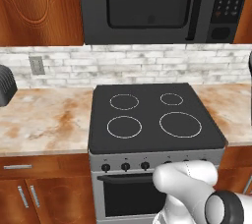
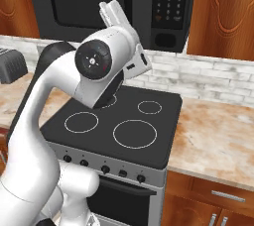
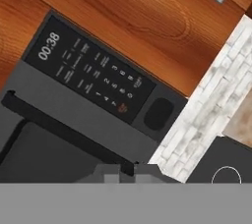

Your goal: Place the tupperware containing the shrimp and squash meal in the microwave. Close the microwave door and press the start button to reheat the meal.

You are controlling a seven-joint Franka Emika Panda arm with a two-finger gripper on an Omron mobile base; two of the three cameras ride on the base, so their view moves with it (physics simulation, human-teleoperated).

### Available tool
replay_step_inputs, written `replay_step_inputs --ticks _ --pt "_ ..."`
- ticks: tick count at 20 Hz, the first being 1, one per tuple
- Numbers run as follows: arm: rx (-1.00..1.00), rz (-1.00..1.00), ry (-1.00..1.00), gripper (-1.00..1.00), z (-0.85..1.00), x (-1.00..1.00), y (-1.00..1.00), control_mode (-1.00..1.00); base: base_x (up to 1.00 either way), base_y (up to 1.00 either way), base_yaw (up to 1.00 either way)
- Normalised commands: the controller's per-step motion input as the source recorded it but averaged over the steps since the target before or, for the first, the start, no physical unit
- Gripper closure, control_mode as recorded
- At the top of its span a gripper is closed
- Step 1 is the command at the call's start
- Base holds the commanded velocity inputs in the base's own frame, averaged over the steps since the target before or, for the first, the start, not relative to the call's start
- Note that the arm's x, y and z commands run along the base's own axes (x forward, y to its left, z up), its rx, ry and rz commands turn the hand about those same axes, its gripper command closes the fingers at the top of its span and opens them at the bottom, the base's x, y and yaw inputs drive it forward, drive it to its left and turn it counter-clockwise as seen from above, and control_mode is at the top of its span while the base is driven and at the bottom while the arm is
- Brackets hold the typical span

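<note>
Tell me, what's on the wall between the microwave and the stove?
White brick wall, nothing else. Left base view shows that stretch bare between the microwave above and the stove below.

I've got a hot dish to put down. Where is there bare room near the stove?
Bare marble counter runs between the stove and the dark appliance at far left; more lies right of the stove. The stovetop is bare too. It's crowded where the arm stands by the microwave.

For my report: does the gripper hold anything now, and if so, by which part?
Nothing is held. The gripper is raised in front of the closed microwave door, its fingers a little apart with nothing between them.
</note>
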Motion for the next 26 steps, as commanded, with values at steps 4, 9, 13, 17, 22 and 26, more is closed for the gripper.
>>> replay_step_inputs --ticks 4,9,13,17,22,26 --pt "0.17 0.03 0.08 1.00 0.00 0.11 -0.39 -1.00 0.00 0.00 0.00" --pt "0.17 0.09 0.07 1.00 0.03 0.07 -0.15 -1.00 0.00 0.00 0.00" --pt "0.08 0.07 0.01 1.00 0.09 0.16 -0.06 -1.00 0.00 0.00 0.00" --pt "0.05 0.06 0.00 1.00 0.09 0.22 0.00 -1.00 0.00 0.00 0.00" --pt "0.06 0.02 0.00 1.00 0.00 0.36 -0.04 -1.00 0.00 0.00 0.00" --pt "0.05 0.00 0.00 1.00 0.00 0.43 -0.20 -1.00 0.00 0.00 0.00"
